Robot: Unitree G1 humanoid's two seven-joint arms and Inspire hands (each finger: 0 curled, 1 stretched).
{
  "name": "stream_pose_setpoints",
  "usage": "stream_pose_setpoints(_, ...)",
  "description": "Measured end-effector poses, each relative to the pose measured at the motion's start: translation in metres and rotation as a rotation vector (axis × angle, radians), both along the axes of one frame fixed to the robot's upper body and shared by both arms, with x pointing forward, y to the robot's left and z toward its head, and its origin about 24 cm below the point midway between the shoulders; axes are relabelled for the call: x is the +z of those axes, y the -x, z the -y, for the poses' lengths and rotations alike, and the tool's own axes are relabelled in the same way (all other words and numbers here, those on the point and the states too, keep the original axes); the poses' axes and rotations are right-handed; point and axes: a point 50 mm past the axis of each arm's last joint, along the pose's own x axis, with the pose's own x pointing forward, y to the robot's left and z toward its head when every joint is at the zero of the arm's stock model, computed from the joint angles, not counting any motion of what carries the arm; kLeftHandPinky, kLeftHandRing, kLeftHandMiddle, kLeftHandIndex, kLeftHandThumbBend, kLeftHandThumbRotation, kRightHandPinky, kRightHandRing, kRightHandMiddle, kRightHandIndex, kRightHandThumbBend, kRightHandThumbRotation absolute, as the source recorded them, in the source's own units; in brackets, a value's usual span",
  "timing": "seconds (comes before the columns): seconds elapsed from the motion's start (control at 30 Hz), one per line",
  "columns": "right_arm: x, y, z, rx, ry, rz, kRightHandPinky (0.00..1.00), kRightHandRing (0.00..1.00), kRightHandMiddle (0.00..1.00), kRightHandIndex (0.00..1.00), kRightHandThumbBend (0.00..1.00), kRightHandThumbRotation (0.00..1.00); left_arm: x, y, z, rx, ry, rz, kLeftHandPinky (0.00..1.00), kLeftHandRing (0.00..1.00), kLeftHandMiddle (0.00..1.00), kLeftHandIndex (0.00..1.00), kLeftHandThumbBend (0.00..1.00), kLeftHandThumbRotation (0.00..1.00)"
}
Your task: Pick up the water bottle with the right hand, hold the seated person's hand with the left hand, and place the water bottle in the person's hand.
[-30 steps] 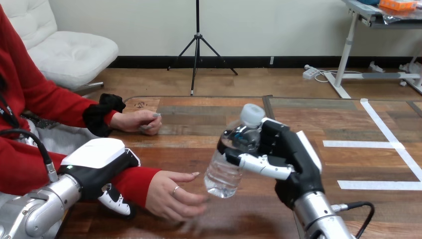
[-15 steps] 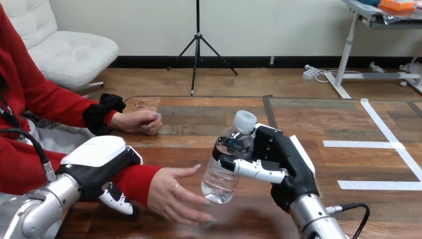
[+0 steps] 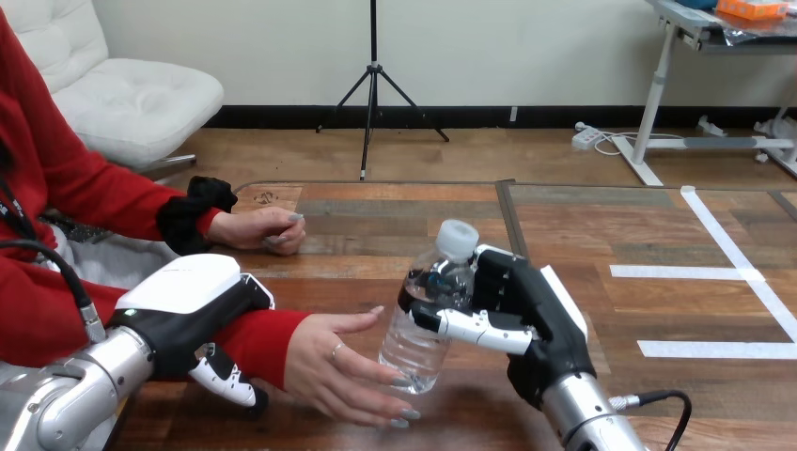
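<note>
Water bottle (image 3: 416, 343) hung slightly tilted over the wooden counter (image 3: 395, 221), near its front middle. The left hand (image 3: 188, 301) lay over the person's red-sleeved wrist (image 3: 277, 346), its fingers curled round it from above and below. The right hand (image 3: 538, 324) had its fingers and thumb wrapped round the bottle's upper half. The person's hand (image 3: 334, 371) lay open toward the bottle, whose base was just beside its fingertips. The person's other hand (image 3: 263, 228) rested farther back on the counter, loosely closed. A white cap (image 3: 457, 240) topped the bottle.
</note>
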Motion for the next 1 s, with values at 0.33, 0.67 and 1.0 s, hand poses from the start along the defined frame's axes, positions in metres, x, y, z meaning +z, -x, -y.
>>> stream_pose_setpoints(0.33,-0.008,0.002,-0.002,0.006,0.000,-0.025,0.35,0.39,0.44,0.45,0.84,0.00,0.004,0.004,0.001,-0.007,0.012,0.003,0.26,0.30,0.36,0.37,0.91,0.00)
stream_pose_setpoints(0.67,-0.013,0.004,-0.009,0.016,-0.015,-0.045,0.35,0.39,0.44,0.44,0.86,0.00,0.009,0.006,0.003,-0.017,0.020,0.002,0.27,0.31,0.37,0.38,0.91,0.00)
stream_pose_setpoints(1.0,-0.016,0.005,-0.018,0.025,-0.043,-0.060,0.34,0.39,0.44,0.44,0.87,0.00,0.016,0.007,0.006,-0.023,0.040,0.010,0.26,0.31,0.36,0.37,0.92,0.00)
